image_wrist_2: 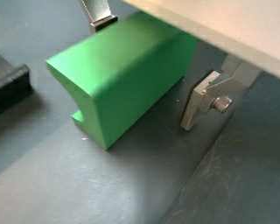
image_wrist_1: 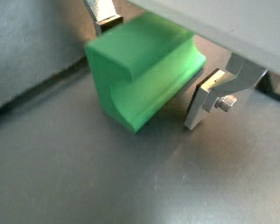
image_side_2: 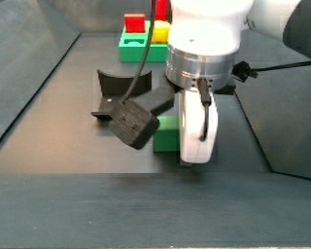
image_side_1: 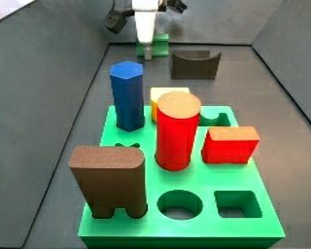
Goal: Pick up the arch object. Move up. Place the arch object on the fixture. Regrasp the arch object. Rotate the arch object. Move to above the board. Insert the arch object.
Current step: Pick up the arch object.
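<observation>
While fingers (image_wrist_1: 206, 96) straddle arch object (image_wrist_1: 143, 74) | board (image_side_1: 185, 226) holds pegs (image_side_1: 177, 129)

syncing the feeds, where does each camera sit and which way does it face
Wrist views: both on the arm's wrist, looking down at the green arch object between the gripper fingers.
Side view: beyond the board, looking over the pegs to the gripper and fixture.
Side view: opposite end, close on the gripper, fixture behind it.
Shared: the gripper.
</observation>
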Robot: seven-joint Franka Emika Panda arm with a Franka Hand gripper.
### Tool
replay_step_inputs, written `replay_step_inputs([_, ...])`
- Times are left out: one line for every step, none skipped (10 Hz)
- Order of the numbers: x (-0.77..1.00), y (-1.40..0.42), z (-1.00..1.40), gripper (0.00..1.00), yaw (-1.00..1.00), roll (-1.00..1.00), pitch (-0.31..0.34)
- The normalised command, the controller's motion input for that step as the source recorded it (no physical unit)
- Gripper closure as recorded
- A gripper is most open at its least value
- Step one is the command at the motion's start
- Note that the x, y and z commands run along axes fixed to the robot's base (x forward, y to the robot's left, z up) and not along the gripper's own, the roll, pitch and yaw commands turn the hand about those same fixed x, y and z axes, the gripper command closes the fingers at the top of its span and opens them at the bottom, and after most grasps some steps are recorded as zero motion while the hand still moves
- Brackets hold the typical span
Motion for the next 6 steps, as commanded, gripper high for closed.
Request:
replay_step_inputs([-0.17, -0.13, -0.31, 0.00, 0.23, -0.11, -0.049])
replay_step_inputs([-0.20, -0.18, -0.07, 0.00, 0.12, 0.00, -0.151])
replay_step_inputs([-0.01, -0.05, -0.01, 0.00, 0.00, 0.00, -0.059])
replay_step_inputs([0.00, 0.00, -0.01, 0.00, 0.00, 0.00, -0.034])
replay_step_inputs([0.00, 0.00, 0.00, 0.00, 0.00, 0.00, -0.014])
replay_step_inputs([-0.08, 0.00, -0.01, 0.00, -0.03, 0.00, 0.000])
